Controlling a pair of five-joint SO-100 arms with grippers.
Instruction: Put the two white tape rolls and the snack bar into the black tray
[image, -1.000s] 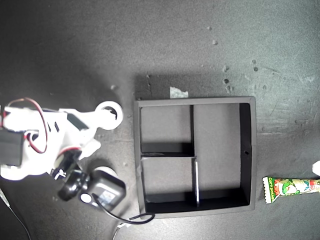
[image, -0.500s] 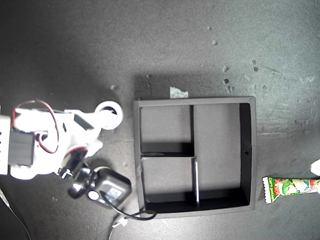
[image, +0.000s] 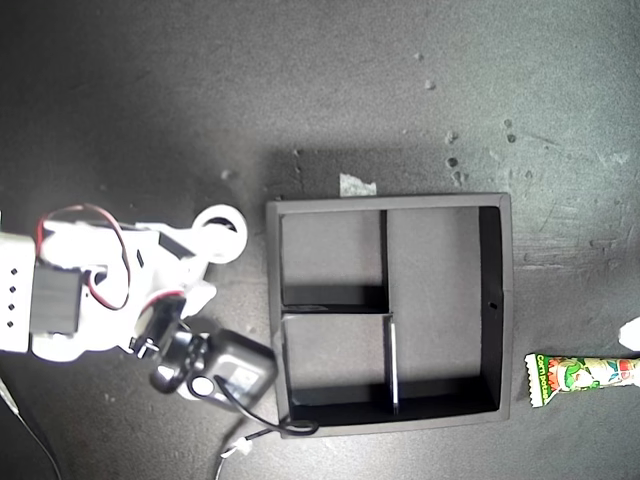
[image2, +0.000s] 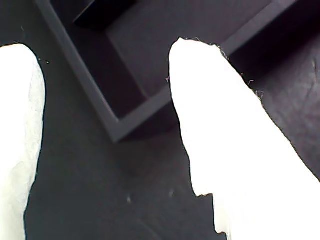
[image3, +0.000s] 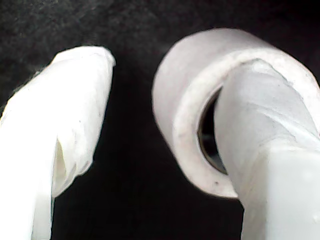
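the square black tray (image: 275, 300) lies open from above (inner dividers only); a white arm (image: 110, 290) crowds its exterior-view left wall.

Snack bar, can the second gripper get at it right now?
Probably not: my second gripper has a tape roll hooked on one finger, and the black tray lies between it and the snack bar.

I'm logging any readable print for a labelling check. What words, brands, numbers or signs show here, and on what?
Nothing here can be read for certain.
Green, white and red snack bar packet, at the exterior view's right edge: print on its green end, too small and blurred to read.
White tape roll at my second gripper: no print visible.
Square black divided tray: no label visible.
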